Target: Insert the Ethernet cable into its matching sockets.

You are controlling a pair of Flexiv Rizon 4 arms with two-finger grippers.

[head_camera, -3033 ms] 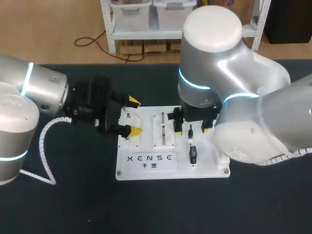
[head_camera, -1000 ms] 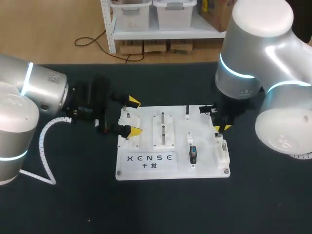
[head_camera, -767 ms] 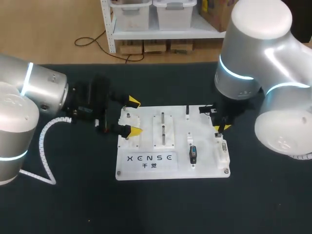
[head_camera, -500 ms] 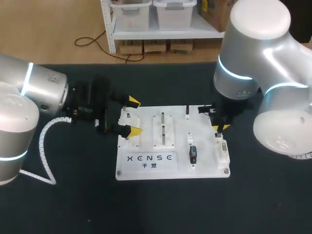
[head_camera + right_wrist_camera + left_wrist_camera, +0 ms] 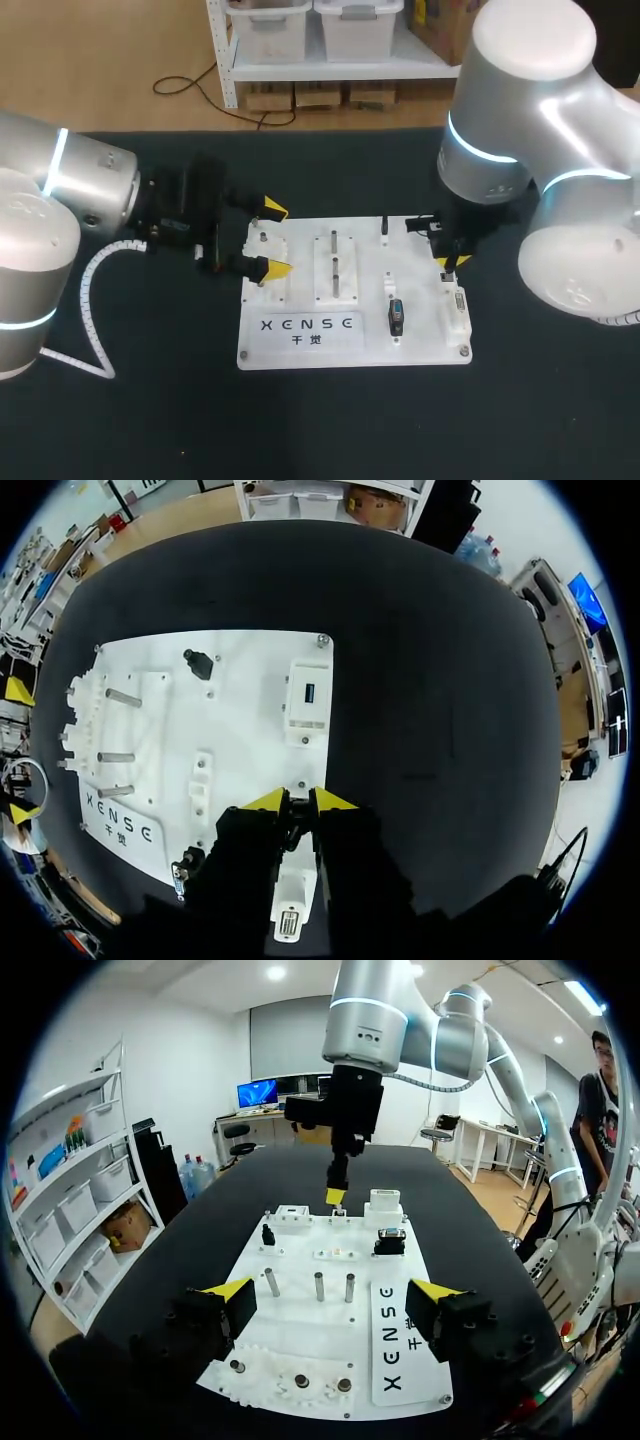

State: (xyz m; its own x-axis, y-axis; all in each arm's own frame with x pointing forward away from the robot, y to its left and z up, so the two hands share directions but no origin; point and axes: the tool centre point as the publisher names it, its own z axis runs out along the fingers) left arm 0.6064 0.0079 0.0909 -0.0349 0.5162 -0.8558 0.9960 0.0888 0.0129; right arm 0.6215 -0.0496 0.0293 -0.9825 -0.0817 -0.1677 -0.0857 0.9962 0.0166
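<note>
Black table [image 5: 120,430], white board [image 5: 300,358], left jaws apart, right jaws seemingly together, clearest from wrist view.

The tabletop [image 5: 320,430] is a flat, matt black surface. In the head view it fills the frame from the lower edge up to a straight far edge that crosses the upper part of the frame. The light on it is soft and even. In the left wrist view it runs back through the middle of the frame. In the right wrist view it spreads across nearly the whole frame.
</note>
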